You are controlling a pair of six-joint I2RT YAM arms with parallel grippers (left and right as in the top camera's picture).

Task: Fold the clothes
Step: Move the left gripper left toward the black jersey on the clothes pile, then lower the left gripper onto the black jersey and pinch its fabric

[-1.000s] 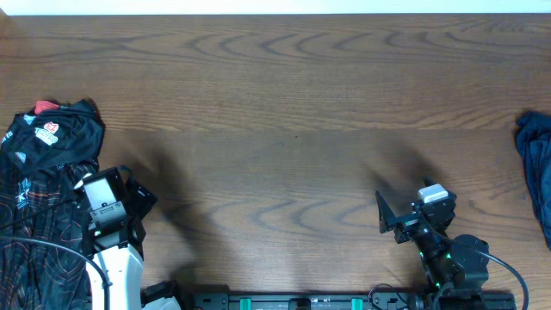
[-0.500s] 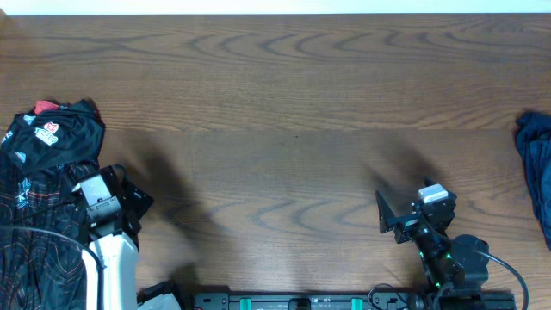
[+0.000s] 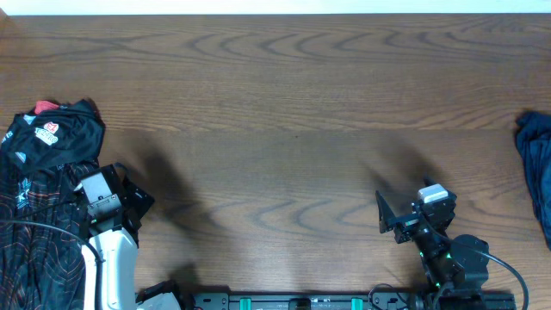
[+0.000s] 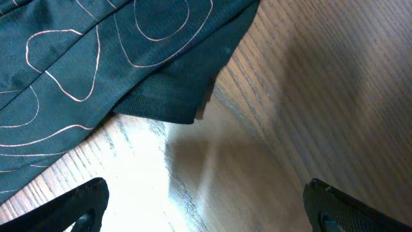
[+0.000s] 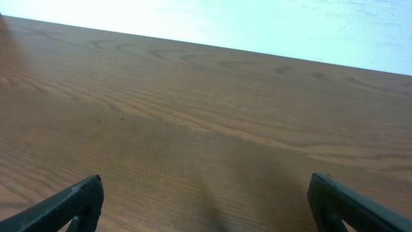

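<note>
While left fingers gape, black jersey hem just ahead, untouched, right fingers apart.

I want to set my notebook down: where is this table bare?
Bare wood runs across the middle and far side of the table, between the black jersey heaped at the left edge and the dark blue garment at the right edge. It is crowded along the near edge, where the left gripper and right gripper sit.
</note>
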